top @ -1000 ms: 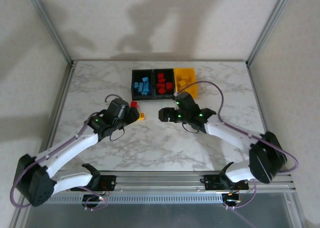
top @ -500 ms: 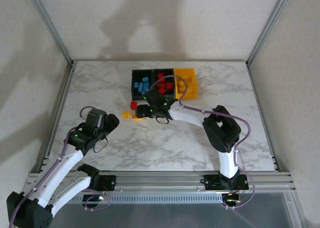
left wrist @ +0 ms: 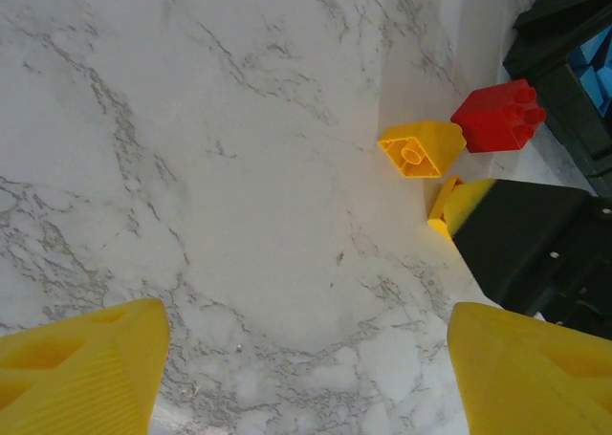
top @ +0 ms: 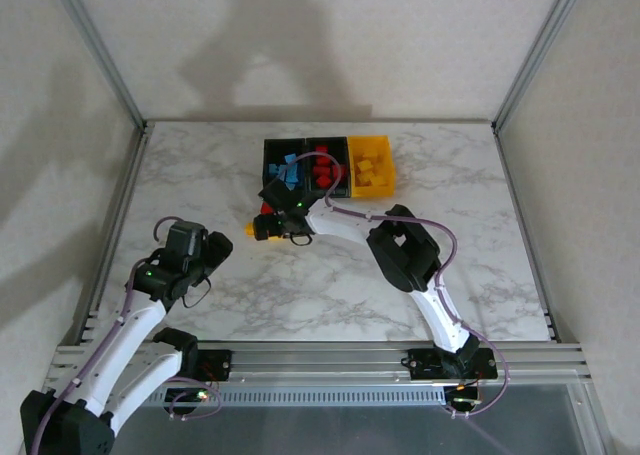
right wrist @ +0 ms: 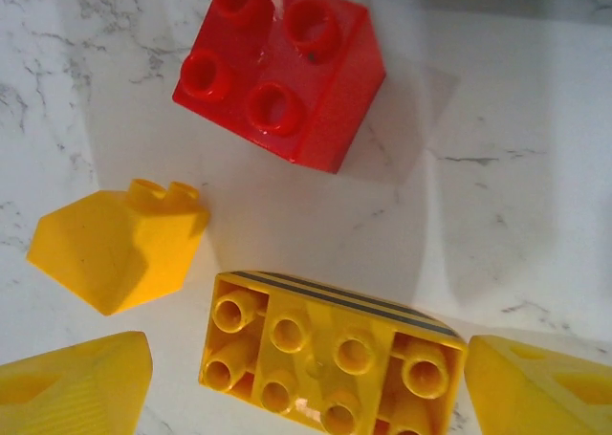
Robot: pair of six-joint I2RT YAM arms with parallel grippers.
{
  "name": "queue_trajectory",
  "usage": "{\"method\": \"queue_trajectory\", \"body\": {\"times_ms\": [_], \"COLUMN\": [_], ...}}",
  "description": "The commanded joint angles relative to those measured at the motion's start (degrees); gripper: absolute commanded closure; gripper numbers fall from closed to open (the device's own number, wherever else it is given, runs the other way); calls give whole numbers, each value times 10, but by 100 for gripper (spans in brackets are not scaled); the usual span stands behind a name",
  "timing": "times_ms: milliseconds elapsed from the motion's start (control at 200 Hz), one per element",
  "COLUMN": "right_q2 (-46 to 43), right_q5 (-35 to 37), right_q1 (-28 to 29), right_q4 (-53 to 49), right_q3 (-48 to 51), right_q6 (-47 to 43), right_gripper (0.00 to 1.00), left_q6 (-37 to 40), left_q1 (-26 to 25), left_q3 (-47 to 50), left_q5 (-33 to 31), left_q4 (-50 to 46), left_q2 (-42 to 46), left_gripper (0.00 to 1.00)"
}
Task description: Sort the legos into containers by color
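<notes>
We look down on a marble table (top: 450,265) with the three joined containers (top: 372,189) at its far middle: blue legos (top: 288,170) in the left black bin, red legos (top: 322,167) in the middle black one, yellow legos (top: 368,165) in the yellow bin. The right arm (top: 400,255) reaches leftward across the table, in front of the bins. The left arm (top: 120,325) sits near the left edge. The left gripper (left wrist: 306,378) is spread wide over bare marble, holding nothing. The right gripper (right wrist: 306,385) is also spread, a fingertip (right wrist: 72,387) at either end of a long yellow brick (right wrist: 330,354) lying studs-up. We think the right fingertip may touch it, though a gap shows on the left. Just beyond lie a red brick (right wrist: 282,67) and a yellow sloped brick (right wrist: 115,249), loose on the table.
</notes>
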State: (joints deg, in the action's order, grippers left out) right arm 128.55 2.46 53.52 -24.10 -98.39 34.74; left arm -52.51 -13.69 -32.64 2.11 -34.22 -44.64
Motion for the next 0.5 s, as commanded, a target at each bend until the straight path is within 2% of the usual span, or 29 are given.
{"method": "queue_trajectory", "body": {"times_ms": [0,115,265,496], "right_q2": [22,41,57,64], "right_q5": [24,32,33,44], "right_q1": [7,8,8,14], "right_q4": [-35,-49,-56,-67], "right_q3": [-26,-45,-60,-60], "right_q6": [-4,-3,-1,-8], "right_gripper": [15,17,25,25], "left_q6": [15,17,15,15], "left_q1": [10,15,17,18], "left_q3": [7,10,11,11], "left_q5": [14,17,21,24], "left_q4": [-9,-8,-6,-6], "left_q2": [9,10,11,15], "left_gripper": [23,24,24,25]}}
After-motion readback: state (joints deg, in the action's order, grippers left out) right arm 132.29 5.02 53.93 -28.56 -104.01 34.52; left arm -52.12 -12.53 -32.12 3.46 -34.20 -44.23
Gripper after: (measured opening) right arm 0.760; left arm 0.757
